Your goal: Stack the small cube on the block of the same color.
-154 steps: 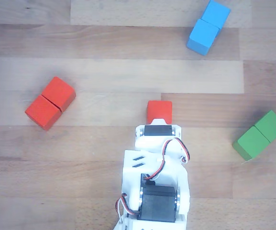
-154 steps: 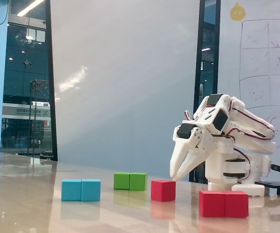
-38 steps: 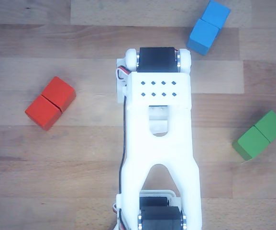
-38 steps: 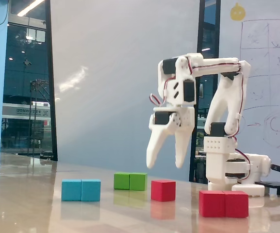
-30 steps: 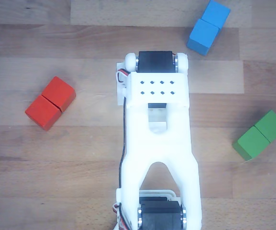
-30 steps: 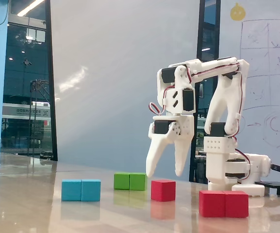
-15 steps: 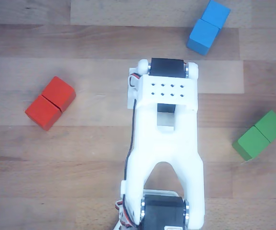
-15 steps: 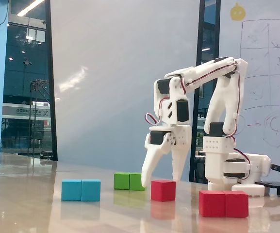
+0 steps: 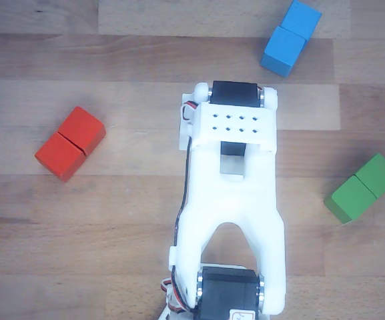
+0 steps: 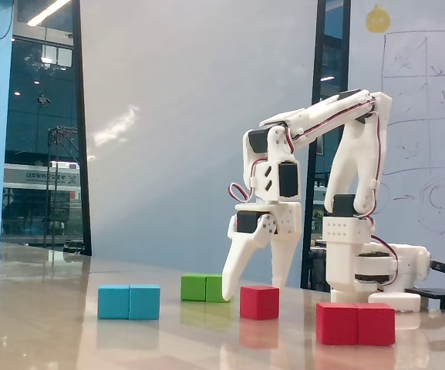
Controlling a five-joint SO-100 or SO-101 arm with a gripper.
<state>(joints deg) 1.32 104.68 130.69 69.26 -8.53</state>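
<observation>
In the fixed view the small cube (image 10: 259, 301), plain red, rests on the table. My white gripper (image 10: 251, 290) hangs open just over it, one finger reaching down on each side of the cube's top. Whether the fingertips (image 10: 225, 296) touch the cube I cannot tell. The red block (image 10: 355, 323) with a seam across its middle lies to the right and nearer the camera. In the other view, looking down, that red block (image 9: 70, 143) lies at the left. My arm (image 9: 231, 200) hides both the small cube and the fingers there.
A blue two-cube block (image 9: 290, 37) lies at the top right of the other view, a green one (image 9: 363, 188) at the right edge. In the fixed view the blue block (image 10: 129, 301) is at the left, the green (image 10: 201, 287) behind the gripper, and the arm's base (image 10: 372, 270) at the right.
Over the last second the gripper has come down from above the cube until its open fingers are level with the cube's top. No block has moved.
</observation>
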